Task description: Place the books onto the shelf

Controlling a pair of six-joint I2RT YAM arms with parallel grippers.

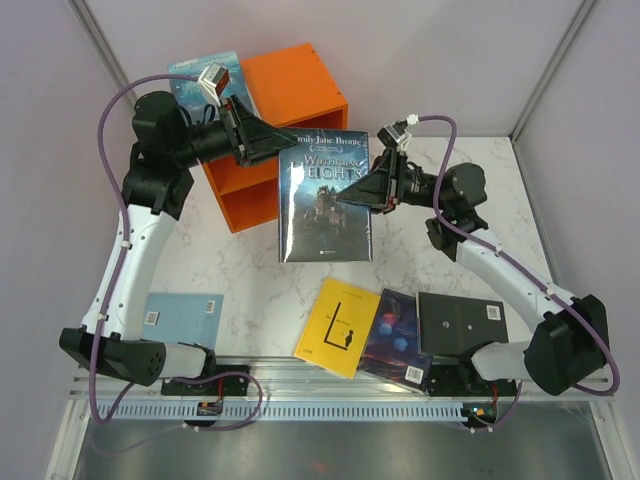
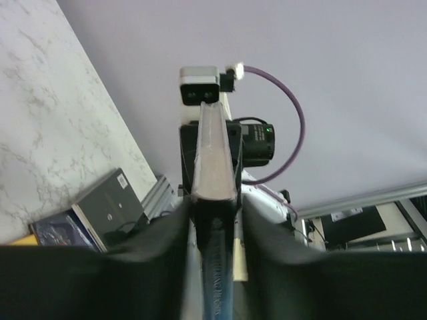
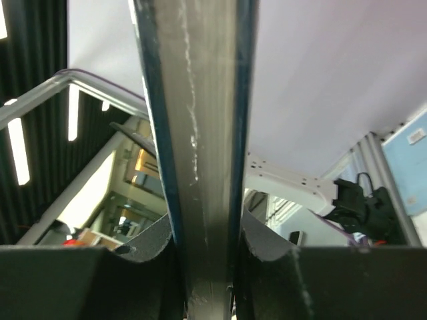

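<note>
A dark blue book [image 1: 325, 200], "Wuthering Heights", hangs above the table in front of the orange shelf [image 1: 290, 80], cover facing up. My left gripper [image 1: 275, 143] is opening at its upper left corner, letting go; the left wrist view has the spine [image 2: 217, 267] loose between my opening fingers [image 2: 153, 267]. My right gripper [image 1: 362, 195] grips the right edge, and in the right wrist view the page edge [image 3: 200, 133] fills the gap with both pads [image 3: 150, 247] against the covers. On the table lie other books: light blue [image 1: 183, 318], yellow [image 1: 338, 327], purple [image 1: 397, 335] and black [image 1: 462, 322].
A pale blue book [image 1: 205, 75] leans behind the shelf at the back left. The shelf's open side faces the front, slightly right. The black book [image 2: 110, 203] and the purple one [image 2: 63, 230] lie near the right arm's base, by the metal rail [image 1: 330, 385].
</note>
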